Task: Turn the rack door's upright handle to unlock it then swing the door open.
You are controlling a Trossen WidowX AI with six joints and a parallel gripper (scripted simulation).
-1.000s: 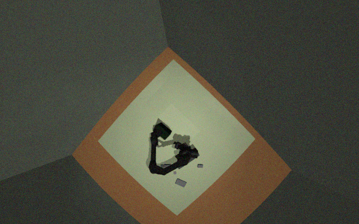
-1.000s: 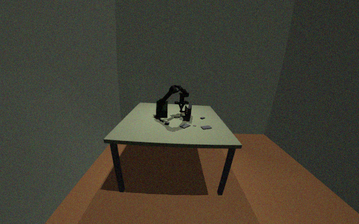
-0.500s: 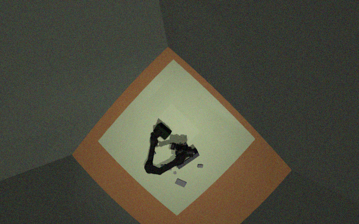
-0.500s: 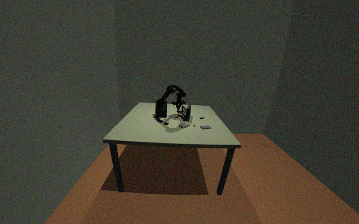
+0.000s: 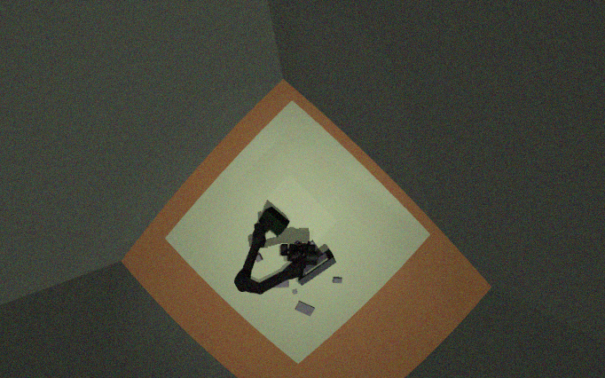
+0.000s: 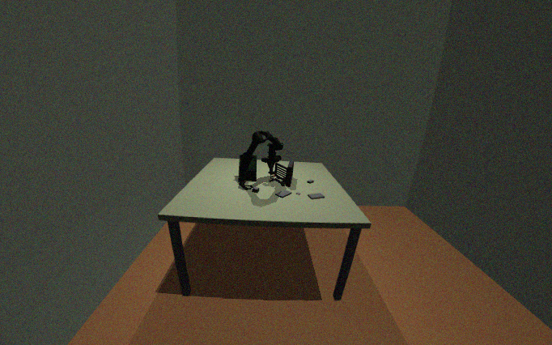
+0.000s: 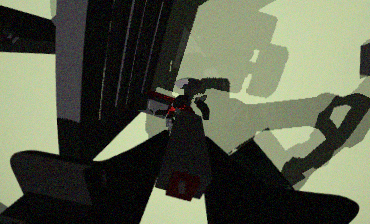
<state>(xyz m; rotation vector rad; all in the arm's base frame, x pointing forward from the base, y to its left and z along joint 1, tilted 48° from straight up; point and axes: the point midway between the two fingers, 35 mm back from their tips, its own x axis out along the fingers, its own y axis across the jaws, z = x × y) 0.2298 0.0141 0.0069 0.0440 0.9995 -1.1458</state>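
Note:
My gripper point(image 6: 272, 173) point(image 7: 185, 138) points down and is shut on the door's upright handle point(image 7: 183, 155), a dark grey bar with a red end, between both fingers in the wrist view. The door point(image 6: 282, 172) point(image 7: 131, 55) stands swung out at an angle from the rack frame point(image 5: 317, 271) point(image 6: 290, 173). Its exact opening angle is hard to judge. Red and grey parts show beyond the handle, close to the door's edge. How far the handle is turned cannot be told. My arm hides much of the door in the top view.
A flat grey block point(image 5: 304, 308) point(image 6: 316, 195), a smaller block point(image 5: 336, 279) point(image 6: 310, 181), a tiny piece point(image 5: 294, 291) point(image 6: 298, 193) and another flat block point(image 5: 284, 284) point(image 6: 283, 193) lie around the rack. A small dark block point(image 6: 255, 189) lies near the arm's base point(image 5: 272, 220) point(image 6: 247, 167).

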